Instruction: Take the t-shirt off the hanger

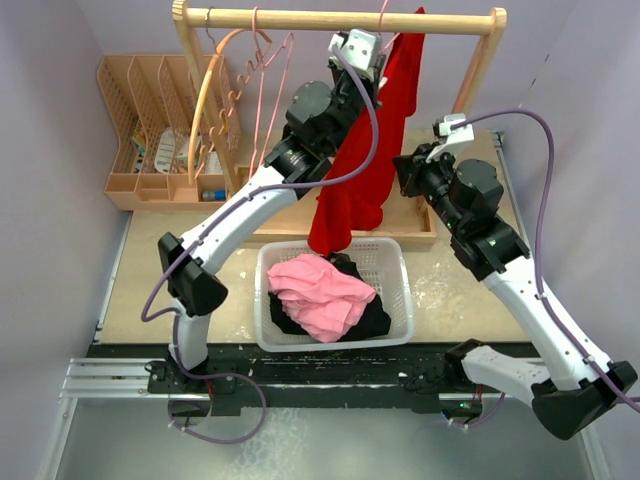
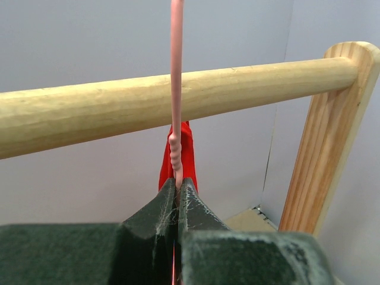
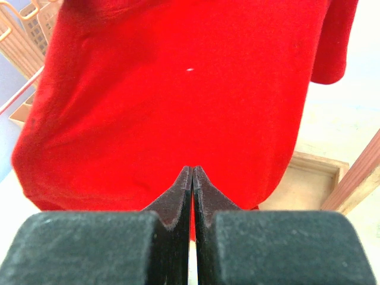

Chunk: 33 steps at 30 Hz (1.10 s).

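Left pincer (image 2: 177,185): clenched on the thin pink hanger (image 2: 176,71) wire, just below the twisted neck. The wire runs straight up across the wooden rail (image 2: 89,110); the hook top is cut off by the upper edge of the wrist view. Only a narrow strip of the red t-shirt (image 2: 185,155) shows behind the wire. The hanger's shoulders are hidden.

Right pincer (image 3: 192,171): jaws pressed together, tips at the lower part of the t-shirt. Can't tell whether any fabric is caught between them. The shirt fills most of that frame, its collar and top out of view.

Top view: the t-shirt hangs from the right part of the rail, upper centre, draping down to the white basket (image 1: 405,300). The left arm covers much of its upper left side. The hem overlaps the basket's back rim, contact unclear.

In the basket: a pink garment (image 1: 320,290) on top of a dark garment (image 1: 375,320), mostly buried.

Spare hangers (image 1: 260,90) sit on the rail at upper left, a wooden organiser (image 1: 130,110) behind them, its contents too small to make out. Pale tabletop (image 1: 450,290) around it all.
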{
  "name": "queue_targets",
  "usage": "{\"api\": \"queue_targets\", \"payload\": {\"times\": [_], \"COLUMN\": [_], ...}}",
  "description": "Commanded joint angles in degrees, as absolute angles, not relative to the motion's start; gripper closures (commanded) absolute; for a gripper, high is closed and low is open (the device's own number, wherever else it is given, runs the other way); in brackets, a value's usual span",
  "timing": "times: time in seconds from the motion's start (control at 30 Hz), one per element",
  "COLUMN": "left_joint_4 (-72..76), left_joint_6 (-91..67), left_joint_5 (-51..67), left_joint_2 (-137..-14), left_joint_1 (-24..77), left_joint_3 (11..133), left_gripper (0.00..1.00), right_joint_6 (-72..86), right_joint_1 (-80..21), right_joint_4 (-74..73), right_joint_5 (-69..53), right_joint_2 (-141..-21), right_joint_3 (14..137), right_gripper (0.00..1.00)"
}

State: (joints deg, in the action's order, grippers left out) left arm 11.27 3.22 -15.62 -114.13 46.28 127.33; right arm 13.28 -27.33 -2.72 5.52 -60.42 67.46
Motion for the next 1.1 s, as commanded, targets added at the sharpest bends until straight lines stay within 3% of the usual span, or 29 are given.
{"api": "queue_targets", "payload": {"times": [0.0,0.27,0.37,0.43,0.8,1.07], "left_joint_4": [19.2,18.9,18.0,17.0,12.3,14.7], "left_joint_6": [6.4,8.6,8.4,8.1,2.1,-1.5], "left_joint_5": [-13.8,-13.0,-12.0,-11.1,-7.0,-8.5], "left_joint_2": [-105.9,-97.0,-93.5,-91.0,-76.0,-72.7], "left_joint_1": [46.4,46.4,46.4,46.4,46.5,46.5], "left_joint_3": [123.2,112.5,109.0,106.6,90.4,82.5], "left_gripper": [1.0,1.0,1.0,1.0,1.0,1.0], "right_joint_6": [13.2,14.0,14.7,15.9,22.8,25.7], "right_joint_1": [-27.5,-27.5,-27.5,-27.5,-27.6,-30.4], "right_joint_4": [0.4,0.8,1.1,1.3,4.8,5.7], "right_joint_5": [7.5,7.4,6.4,6.1,-2.3,-3.3], "right_joint_2": [-58.9,-58.4,-58.6,-59.0,-65.2,-68.5], "right_joint_3": [68.1,68.8,70.0,71.5,81.2,82.9], "right_gripper": [0.98,0.95,0.75,0.67,0.66,0.61]}}
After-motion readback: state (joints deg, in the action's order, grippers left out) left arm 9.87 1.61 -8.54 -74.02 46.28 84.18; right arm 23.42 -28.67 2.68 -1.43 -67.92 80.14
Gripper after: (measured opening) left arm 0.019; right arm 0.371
